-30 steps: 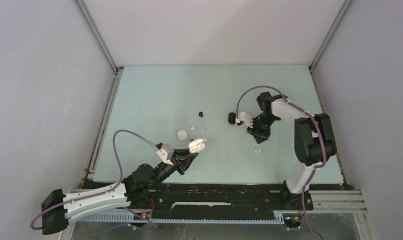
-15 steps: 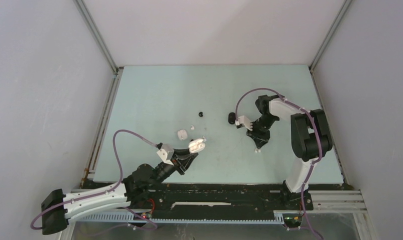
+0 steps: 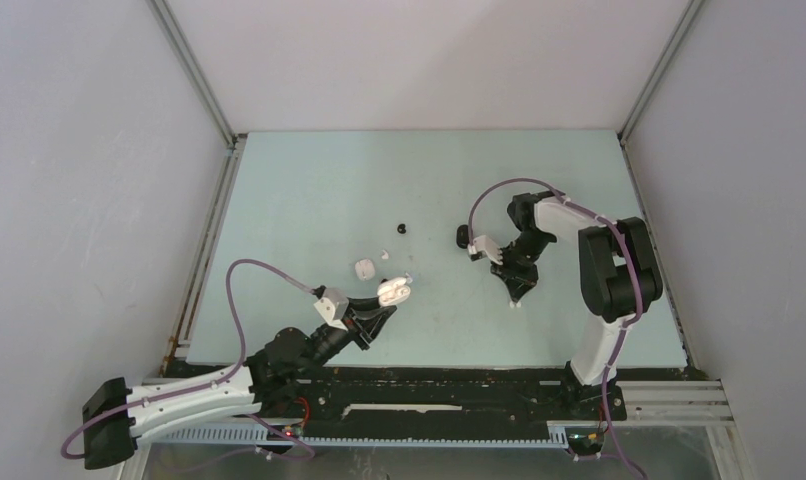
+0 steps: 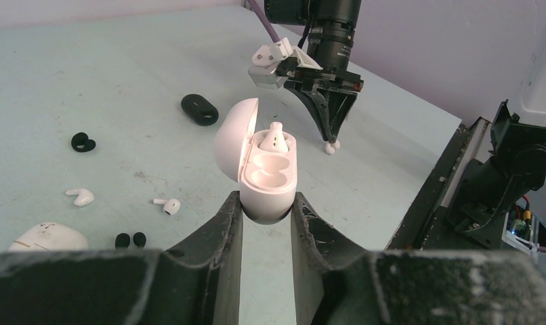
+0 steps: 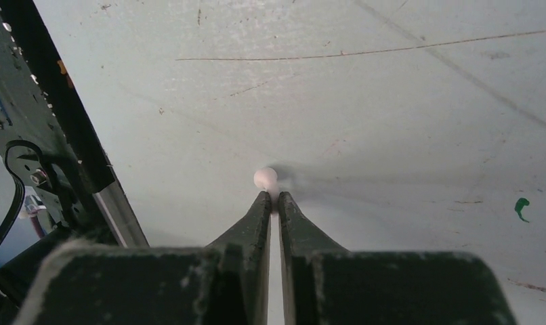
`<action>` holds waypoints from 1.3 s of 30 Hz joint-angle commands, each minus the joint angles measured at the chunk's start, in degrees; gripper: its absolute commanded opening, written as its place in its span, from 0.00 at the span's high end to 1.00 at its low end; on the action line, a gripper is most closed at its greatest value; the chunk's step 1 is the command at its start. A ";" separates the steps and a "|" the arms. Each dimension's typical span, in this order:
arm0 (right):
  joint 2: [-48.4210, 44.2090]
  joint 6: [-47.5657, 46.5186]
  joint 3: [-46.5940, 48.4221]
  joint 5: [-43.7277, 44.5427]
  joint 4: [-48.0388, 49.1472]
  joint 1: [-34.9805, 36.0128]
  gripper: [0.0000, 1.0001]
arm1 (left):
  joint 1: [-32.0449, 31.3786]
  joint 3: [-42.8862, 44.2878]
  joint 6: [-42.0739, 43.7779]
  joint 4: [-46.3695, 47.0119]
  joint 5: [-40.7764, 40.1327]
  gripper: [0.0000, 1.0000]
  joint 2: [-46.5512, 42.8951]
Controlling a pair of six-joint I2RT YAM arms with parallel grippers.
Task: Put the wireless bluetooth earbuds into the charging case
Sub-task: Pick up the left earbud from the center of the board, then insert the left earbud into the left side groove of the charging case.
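My left gripper (image 4: 265,206) is shut on the base of an open white charging case (image 4: 267,179) and holds it with the lid up. One white earbud (image 4: 275,137) sits in its far socket; the near socket is empty. In the top view the case (image 3: 394,290) is left of centre. My right gripper (image 5: 271,198) is shut on the stem of a white earbud (image 5: 265,179), tips down at the table surface. That gripper (image 3: 517,293) is right of the case, and it also shows in the left wrist view (image 4: 331,132).
A black case (image 4: 199,109) lies behind the white case. A black earbud (image 4: 83,143), two white earbuds (image 4: 79,197) (image 4: 167,205), a closed white case (image 4: 47,237) and two small black tips (image 4: 129,239) lie to the left. The table's near edge (image 5: 114,203) is close to my right gripper.
My right gripper has moved down and toward the near edge onto the white earbud; its fingers now pinch it. My left arm and the case have not moved.
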 commanded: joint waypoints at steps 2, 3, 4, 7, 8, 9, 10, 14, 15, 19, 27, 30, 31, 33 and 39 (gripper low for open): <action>0.42 -1.15 0.36 -2.06 -2.28 0.63 0.96 | 0.32 -5.82 0.30 2.79 -0.53 1.00 0.39; 0.22 -1.17 0.37 -1.95 -2.49 0.68 0.98 | 0.32 -5.81 0.30 2.74 -0.63 1.00 0.36; 0.02 -1.25 0.39 -1.83 -2.75 0.69 0.99 | 0.32 -5.76 0.27 2.73 -0.62 1.00 0.45; -0.85 -1.28 0.39 -1.96 -3.78 0.44 1.00 | 0.30 -5.70 0.26 2.78 -0.63 1.00 0.52; -1.64 -1.14 0.37 -2.32 -4.17 0.44 1.00 | 0.32 -5.67 0.26 2.75 -0.57 1.00 0.56; -2.75 -1.03 0.28 -2.97 -4.57 0.37 1.00 | 0.31 -5.70 0.26 2.77 -0.56 1.00 0.61; -4.41 -0.71 0.01 -3.82 -4.86 0.41 1.00 | 0.30 -5.71 0.30 2.81 -0.59 1.00 0.72; -14.85 2.82 -2.84 -5.32 -2.68 2.35 1.00 | 0.32 -5.19 0.43 3.21 -0.41 1.00 2.41; -18.31 4.08 -3.75 -4.73 -1.41 3.49 1.00 | 0.32 -4.97 0.51 3.58 -0.12 1.00 3.36; -25.64 8.82 -6.69 -3.48 2.82 6.56 1.00 | 0.32 -3.68 0.77 4.85 1.00 1.00 7.21; -45.33 23.35 -7.25 3.16 17.04 23.06 1.00 | 0.32 0.81 2.83 8.77 4.75 1.00 16.66; -46.12 28.03 -5.69 4.49 19.80 27.50 1.00 | 0.32 3.37 3.16 10.57 6.75 1.00 22.68; -45.79 28.84 -5.68 4.92 20.97 28.65 1.00 | 0.32 4.33 3.14 11.25 7.50 1.00 24.55; -45.49 29.33 -6.27 6.05 23.55 31.07 1.00 | 0.32 6.15 2.80 12.33 8.42 1.00 28.36; -42.67 31.77 -6.59 12.31 27.79 35.19 1.00 | 0.66 10.38 0.90 16.14 13.80 1.00 36.03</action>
